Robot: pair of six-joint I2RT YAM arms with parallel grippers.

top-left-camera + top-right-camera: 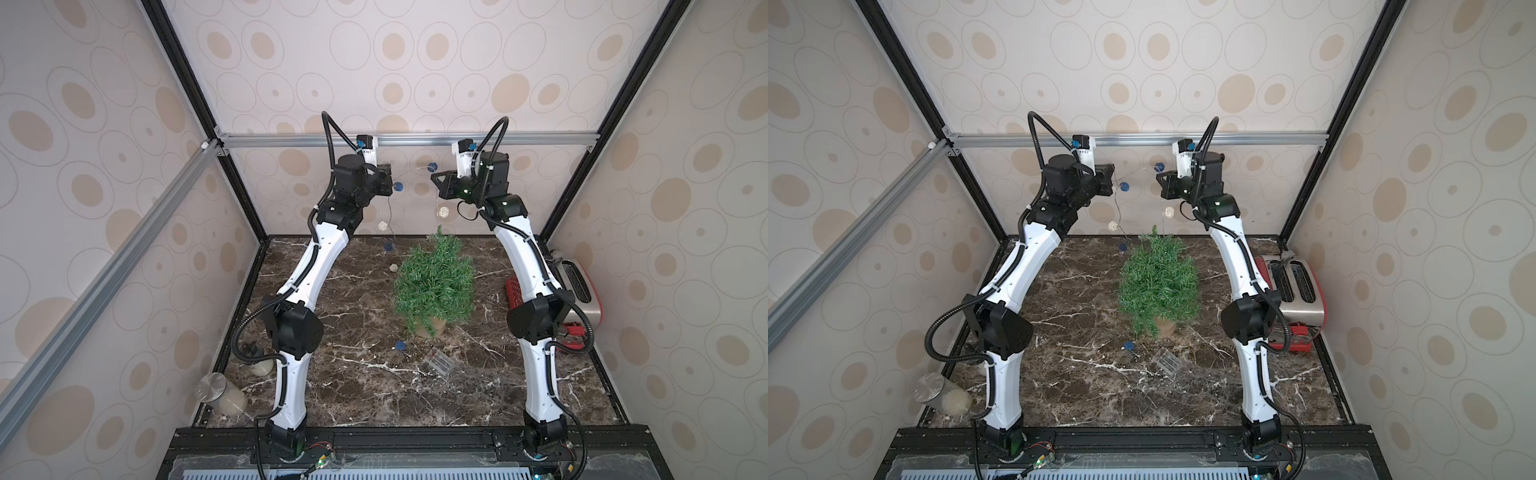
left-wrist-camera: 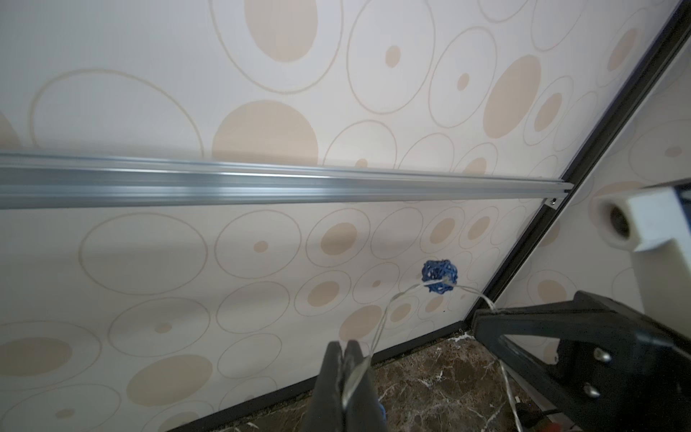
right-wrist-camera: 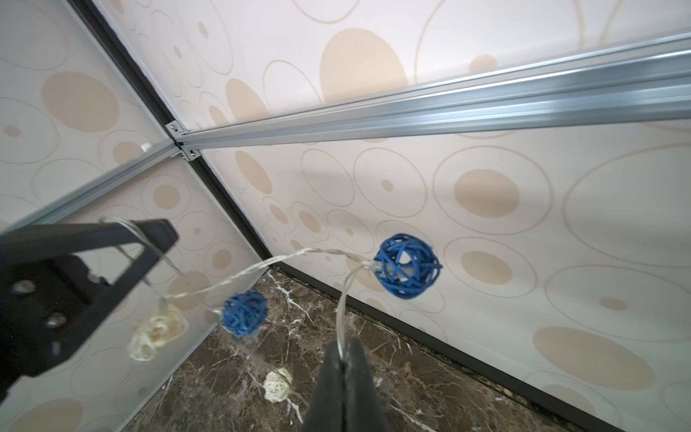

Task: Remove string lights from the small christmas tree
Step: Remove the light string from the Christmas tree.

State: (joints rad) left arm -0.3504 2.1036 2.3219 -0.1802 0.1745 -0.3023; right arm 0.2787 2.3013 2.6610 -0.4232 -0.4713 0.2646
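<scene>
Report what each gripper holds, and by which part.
Both hold the string lights, a pale wire strung with blue and cream woven balls, by bare wire: left gripper and right gripper pinch it either side of one blue ball.

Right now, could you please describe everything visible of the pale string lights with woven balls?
The string lights are a thin pale wire carrying small woven balls, blue and cream. The left gripper and right gripper, both shut, pinch the wire high above the small green Christmas tree. Strands hang down on each side; one blue ball and the clear rectangular battery box lie on the dark marble table near its pot.
</scene>
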